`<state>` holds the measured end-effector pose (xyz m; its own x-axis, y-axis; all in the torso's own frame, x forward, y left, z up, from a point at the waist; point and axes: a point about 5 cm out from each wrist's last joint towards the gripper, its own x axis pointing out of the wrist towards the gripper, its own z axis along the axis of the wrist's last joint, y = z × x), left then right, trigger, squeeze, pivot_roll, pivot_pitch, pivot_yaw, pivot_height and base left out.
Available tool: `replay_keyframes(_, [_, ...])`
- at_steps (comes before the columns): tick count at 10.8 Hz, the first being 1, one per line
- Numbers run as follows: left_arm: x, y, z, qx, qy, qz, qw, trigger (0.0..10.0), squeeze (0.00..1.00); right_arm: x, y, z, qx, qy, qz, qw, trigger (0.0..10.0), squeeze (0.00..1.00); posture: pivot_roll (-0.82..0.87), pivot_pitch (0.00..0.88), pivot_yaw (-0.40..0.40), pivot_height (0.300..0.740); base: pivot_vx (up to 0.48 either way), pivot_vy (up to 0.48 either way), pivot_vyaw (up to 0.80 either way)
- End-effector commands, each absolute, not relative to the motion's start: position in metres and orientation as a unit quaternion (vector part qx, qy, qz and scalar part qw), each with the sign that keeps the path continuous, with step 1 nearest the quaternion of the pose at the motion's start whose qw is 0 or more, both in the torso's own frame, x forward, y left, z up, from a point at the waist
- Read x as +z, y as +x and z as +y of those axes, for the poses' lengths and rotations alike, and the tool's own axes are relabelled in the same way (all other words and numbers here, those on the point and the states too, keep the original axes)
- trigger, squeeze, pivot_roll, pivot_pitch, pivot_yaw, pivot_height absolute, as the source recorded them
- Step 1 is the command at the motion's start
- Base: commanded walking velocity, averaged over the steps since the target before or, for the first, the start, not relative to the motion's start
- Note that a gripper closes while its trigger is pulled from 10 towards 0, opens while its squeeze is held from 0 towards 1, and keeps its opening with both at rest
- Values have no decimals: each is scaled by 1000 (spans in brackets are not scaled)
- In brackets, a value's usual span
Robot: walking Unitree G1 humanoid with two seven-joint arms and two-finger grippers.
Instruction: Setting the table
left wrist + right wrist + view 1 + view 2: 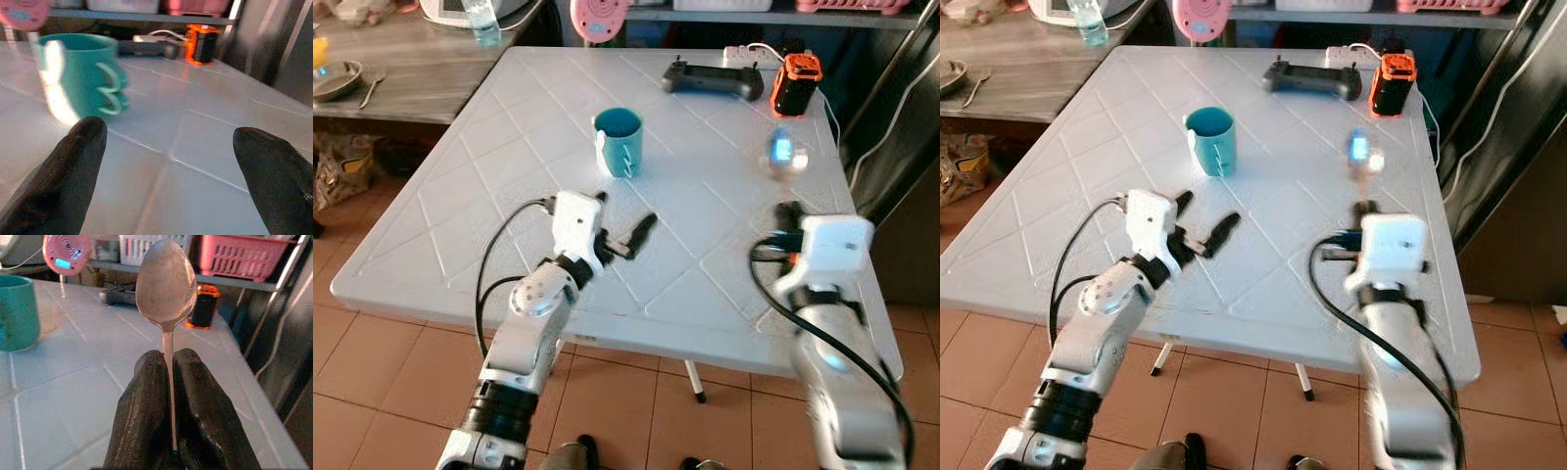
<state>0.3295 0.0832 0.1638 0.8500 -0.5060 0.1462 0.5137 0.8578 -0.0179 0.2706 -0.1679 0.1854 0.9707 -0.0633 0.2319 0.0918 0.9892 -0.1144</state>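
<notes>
Nearest you, your two silver arms reach out over the near edge of the white square plastic table with its moulded diamond pattern [460, 176]. Your left gripper [626, 237] hovers low over the tabletop with its two black fingers spread wide apart and nothing between them; in the left wrist view the fingertips [80, 147] frame bare table ahead. Your right gripper [164, 363] is out over the right side of the table, its fingers pressed together on the handle of a silver metal spoon [166, 281], which stands up beyond the fingertips with the bowl uppermost. In the head views that spoon is blurred, with a blue glint on its bowl. Further in, near the middle of the table and ahead of your left gripper, stands a teal ceramic mug [619, 141], upright, its handle turned towards you. At the far edge lie a black handheld controller [713, 78] and, just to its right, an orange-and-black boxy device [797, 84]. Beyond the table, a round pink gadget with a small lit display [67, 253] sits at the far side.
</notes>
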Motion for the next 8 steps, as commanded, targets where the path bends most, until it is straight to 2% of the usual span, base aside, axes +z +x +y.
replay_keyframes(1, [163,333,87,-250,-23,-68,966,10000,0,191,267,-169,-45,-65,-128,989,10000,0,72,129,40,740,0,0,0])
replay_keyframes(3, [163,339,90,-234,-22,-70,970,10000,0,189,265,-170,-56,-65,-121,989,10000,0,60,115,36,740,0,0,0])
replay_keyframes(7, [164,345,98,-199,-26,-71,977,10000,0,189,265,-173,-67,-61,-119,989,10000,0,65,114,42,740,0,0,-588])
replay_keyframes(8, [164,348,101,-187,-25,-72,979,10000,0,188,264,-174,-68,-61,-118,989,10000,0,63,118,40,740,0,0,0])
